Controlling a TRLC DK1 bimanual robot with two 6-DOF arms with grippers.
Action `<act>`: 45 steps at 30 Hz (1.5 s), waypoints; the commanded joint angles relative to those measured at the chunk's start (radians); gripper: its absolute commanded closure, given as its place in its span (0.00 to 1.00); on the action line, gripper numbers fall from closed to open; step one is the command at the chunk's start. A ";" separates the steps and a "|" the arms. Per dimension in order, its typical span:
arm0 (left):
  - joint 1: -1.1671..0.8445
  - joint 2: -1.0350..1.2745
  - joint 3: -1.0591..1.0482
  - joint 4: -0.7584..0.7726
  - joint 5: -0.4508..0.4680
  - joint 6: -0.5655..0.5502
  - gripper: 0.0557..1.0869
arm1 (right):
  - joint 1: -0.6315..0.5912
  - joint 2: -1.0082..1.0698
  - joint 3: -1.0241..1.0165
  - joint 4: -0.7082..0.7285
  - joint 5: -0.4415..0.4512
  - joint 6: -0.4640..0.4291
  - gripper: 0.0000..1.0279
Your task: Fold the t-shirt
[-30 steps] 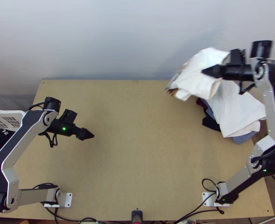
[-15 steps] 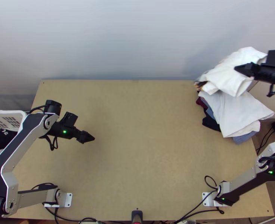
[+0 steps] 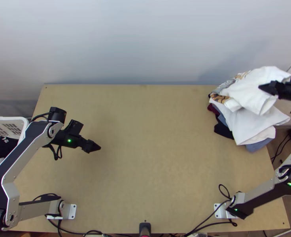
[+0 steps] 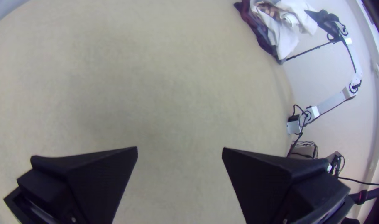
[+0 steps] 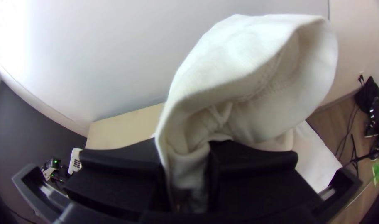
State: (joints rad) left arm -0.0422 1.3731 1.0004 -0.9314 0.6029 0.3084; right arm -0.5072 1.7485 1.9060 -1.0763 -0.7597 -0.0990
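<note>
1. At the far left, a white plastic basket with slotted sides (image 3: 5,125) stands beside the light wooden table (image 3: 153,158), black and pale clothes (image 3: 6,147) heaped inside.

2. Over the table's left part, the left arm of silver links and black joints (image 3: 27,152) holds out its black gripper (image 3: 93,146). In the left wrist view, the two wide fingers of the left gripper (image 4: 179,150) stand well apart, with nothing between them.

3. Midway along the near edge, a small dark upright device (image 3: 144,228) faces us onlookers.

4. Near the far right corner lies a stack of garments: a broad white cloth (image 3: 250,124) on top, with blue-grey (image 3: 258,145), black (image 3: 222,130) and maroon (image 3: 213,109) fabric peeking out beneath.

5. Above that stack, the white t-shirt with a grey and tiger-brown patterned part (image 3: 250,85) hangs in thick folds; whether its lower edge rests on the stack, I cannot tell.

6. Farthest right, the black gripper of the right arm (image 3: 267,87) has hold of the t-shirt by one side. In the right wrist view, the fingers of the right gripper (image 5: 184,153) are a narrow gap apart, white fabric bunched between them and curling over in a loose loop.
</note>
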 commanded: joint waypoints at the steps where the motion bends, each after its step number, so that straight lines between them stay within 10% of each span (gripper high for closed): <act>1: -0.001 0.007 -0.009 0.011 0.000 0.009 0.04 | -0.094 0.019 -0.134 -0.002 -0.001 -0.073 0.97; 15: -0.013 0.024 -0.028 0.036 0.001 0.003 0.04 | -0.266 0.180 -0.265 -0.057 0.002 -0.165 0.78; 18: -0.013 0.024 -0.028 0.037 0.001 0.001 0.04 | -0.295 0.209 -0.260 -0.080 0.003 -0.166 0.61; 21: -0.015 0.015 -0.026 0.037 0.001 0.000 0.04 | -0.320 0.220 -0.254 -0.094 0.039 -0.168 0.20; 26: -0.015 0.015 -0.029 0.037 0.001 -0.003 0.04 | -0.309 0.206 -0.213 -0.240 0.043 -0.283 0.05; 45: -0.030 0.004 -0.039 0.046 0.001 -0.029 0.04 | -0.367 0.148 0.113 -0.303 0.108 -0.275 0.04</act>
State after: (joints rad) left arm -0.0696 1.3827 0.9627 -0.8902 0.6033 0.2878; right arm -0.8398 1.9175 1.9194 -1.3705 -0.6842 -0.3904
